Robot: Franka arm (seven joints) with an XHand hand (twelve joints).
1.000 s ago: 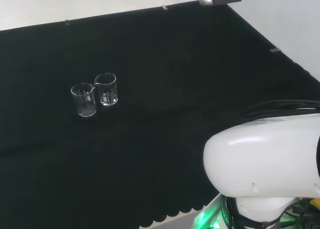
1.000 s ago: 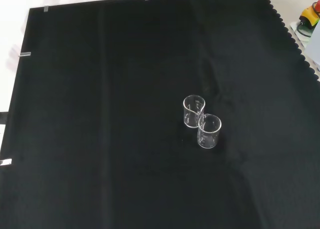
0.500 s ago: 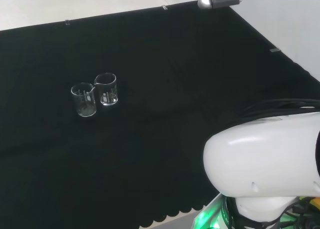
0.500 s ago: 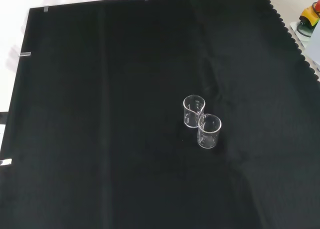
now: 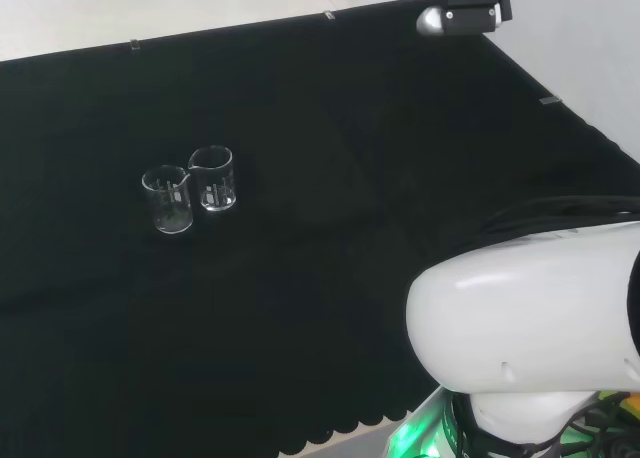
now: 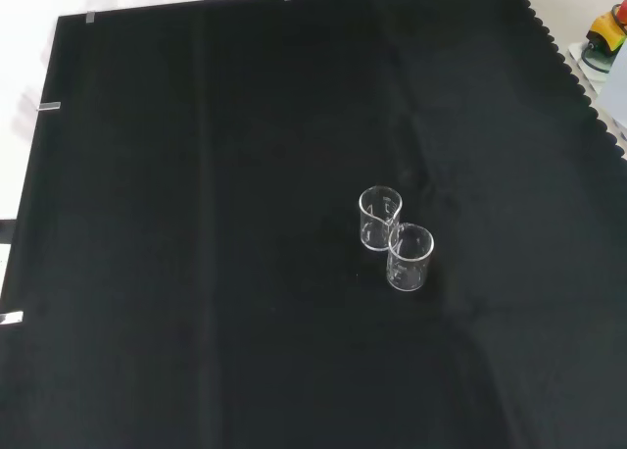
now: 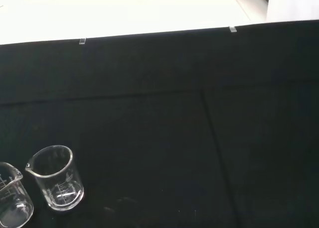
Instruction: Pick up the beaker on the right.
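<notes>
We've got two small clear beakers standing upright and touching on the bench's black cloth (image 5: 330,308). In the head view the right beaker (image 5: 213,178) sits just beside the left beaker (image 5: 168,199), and in the front view it's the farther one (image 6: 379,217). Both look empty, though clear glass makes that hard to call. We can't tell how the hand's fingers are set.

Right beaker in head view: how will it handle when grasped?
The right beaker looks like clear, smooth glass, so probably slippery and breakable. It seems empty, so likely light. It stands against the left beaker, so a grasp may knock that one.
</notes>
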